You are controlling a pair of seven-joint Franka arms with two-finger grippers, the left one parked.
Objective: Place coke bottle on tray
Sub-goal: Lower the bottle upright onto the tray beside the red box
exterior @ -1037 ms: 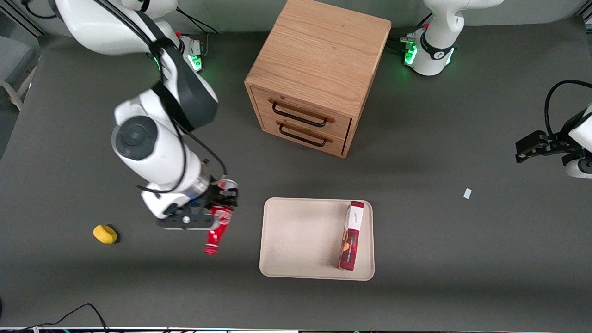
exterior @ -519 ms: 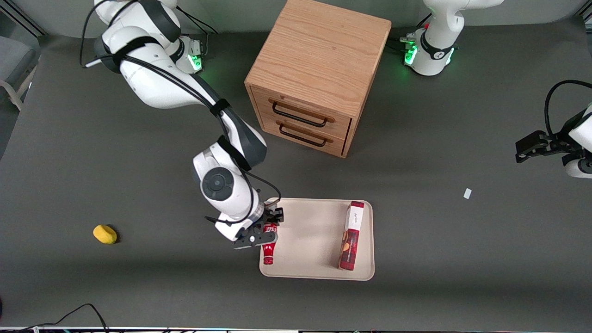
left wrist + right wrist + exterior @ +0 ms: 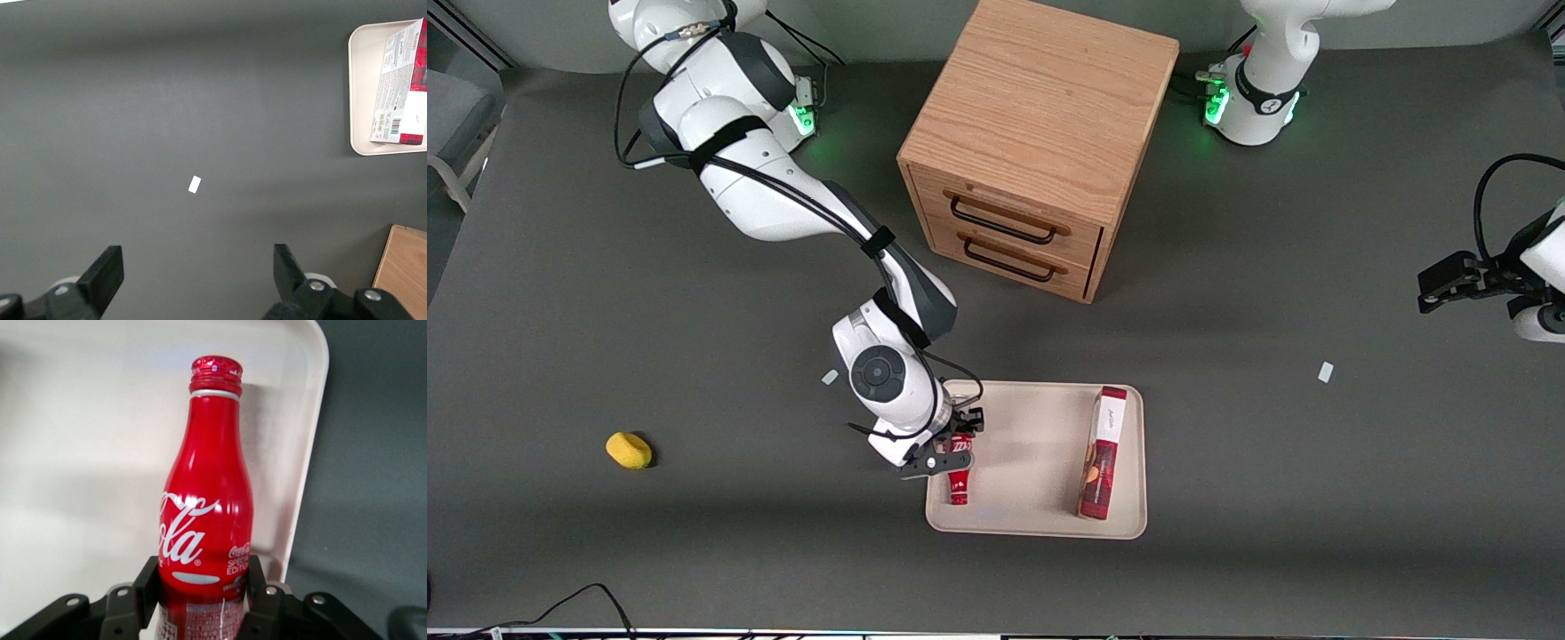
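Observation:
My right gripper (image 3: 958, 449) is shut on the coke bottle (image 3: 959, 480), a slim red bottle with white script and a red cap. It holds the bottle by its lower body over the beige tray (image 3: 1014, 444), at the tray's end toward the working arm. The cap points toward the front camera. In the right wrist view the bottle (image 3: 205, 513) sits between the black fingers (image 3: 148, 587) of the gripper (image 3: 203, 587), with the tray (image 3: 87, 453) under it. Whether the bottle touches the tray I cannot tell.
A red-and-white box (image 3: 1103, 452) lies on the tray toward the parked arm's end. A wooden drawer cabinet (image 3: 1040, 133) stands farther from the front camera than the tray. A yellow object (image 3: 629, 450) lies toward the working arm's end. A small white scrap (image 3: 1326, 372) lies toward the parked arm's end.
My gripper has carried the bottle sideways from the bare table onto the tray's end, then a little further in over the tray.

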